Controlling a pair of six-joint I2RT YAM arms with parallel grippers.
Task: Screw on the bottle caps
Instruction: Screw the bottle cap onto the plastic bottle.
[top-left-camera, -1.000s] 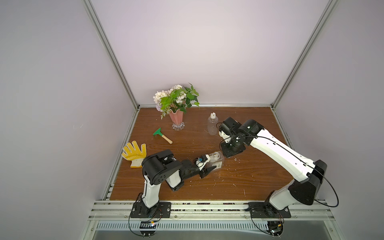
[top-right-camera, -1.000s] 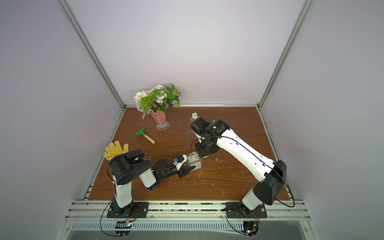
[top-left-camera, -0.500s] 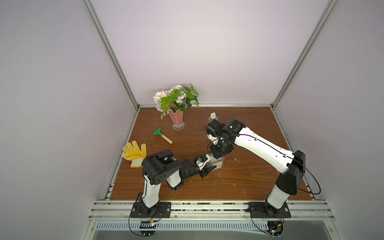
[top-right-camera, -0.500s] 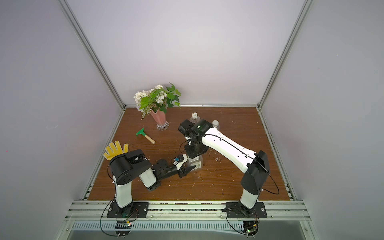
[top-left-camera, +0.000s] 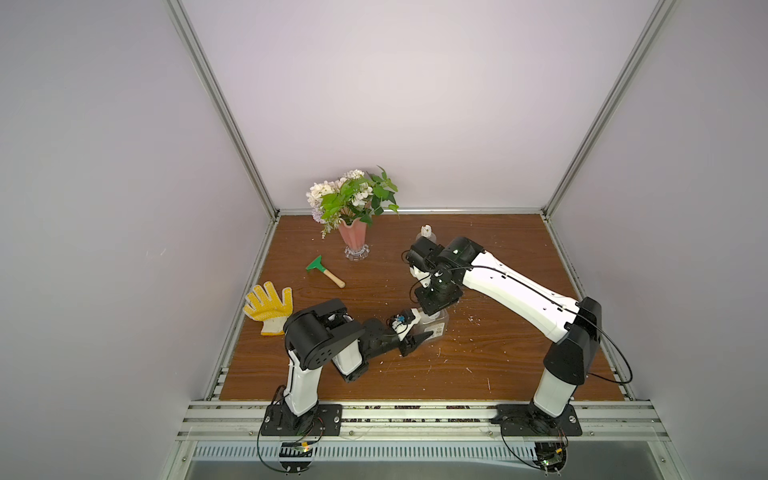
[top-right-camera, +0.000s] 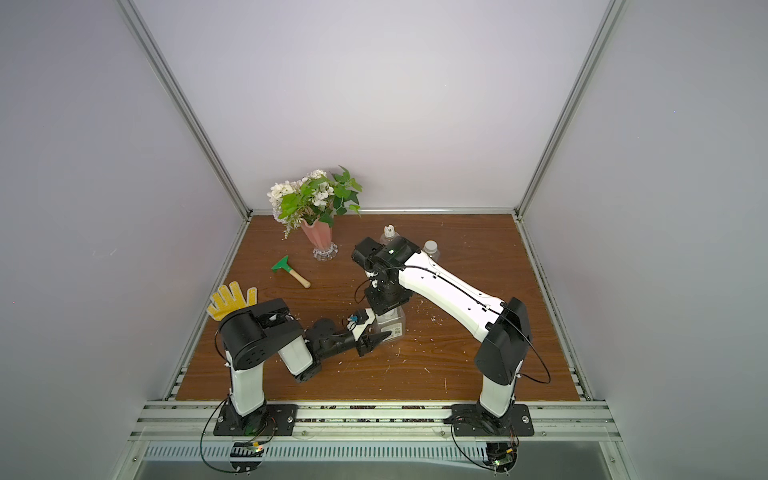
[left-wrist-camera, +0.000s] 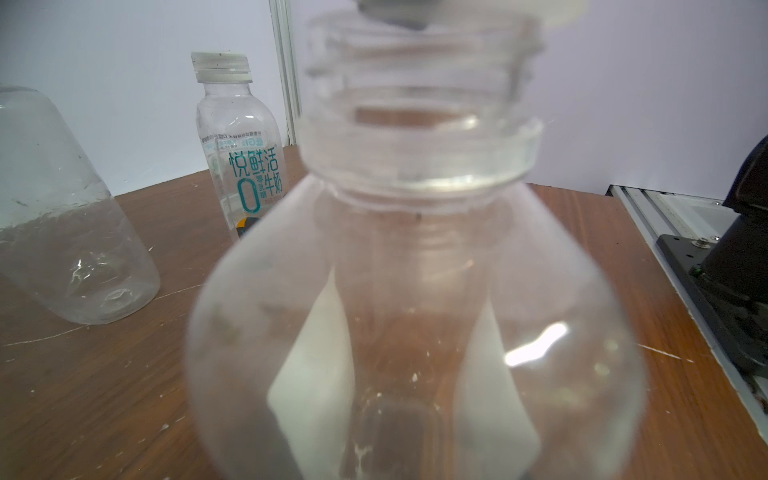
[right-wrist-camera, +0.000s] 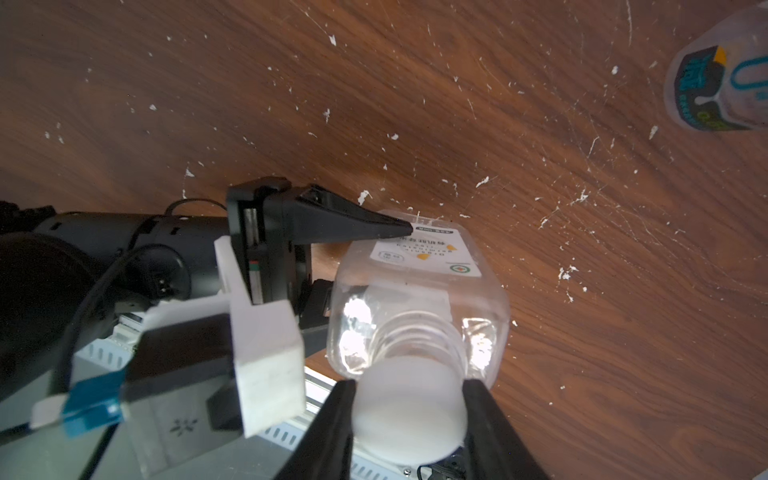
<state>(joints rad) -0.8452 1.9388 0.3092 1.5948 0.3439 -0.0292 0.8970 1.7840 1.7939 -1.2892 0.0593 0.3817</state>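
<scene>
While the left pincer (top-left-camera: 420, 330) clenched the square bottle (right-wrist-camera: 419, 286) mid-frame on the bench (top-left-camera: 498, 365), the right pincer (right-wrist-camera: 409, 384) gripped a white cap (right-wrist-camera: 409, 413) at its bare neck. Higher up, the nozzle-topped bottle (top-right-camera: 389, 235) and the slim bottle (top-right-camera: 431, 248) appeared capped, leaving this one.

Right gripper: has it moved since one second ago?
Yes. In a top view the right gripper has moved sideways, closer to the pink vase, and now stands above the square bottle, holding a white cap.

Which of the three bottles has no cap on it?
The square labelled bottle in the left gripper: its neck threads are bare, while the printed bottle and the nozzle-topped bottle wear caps.
</scene>
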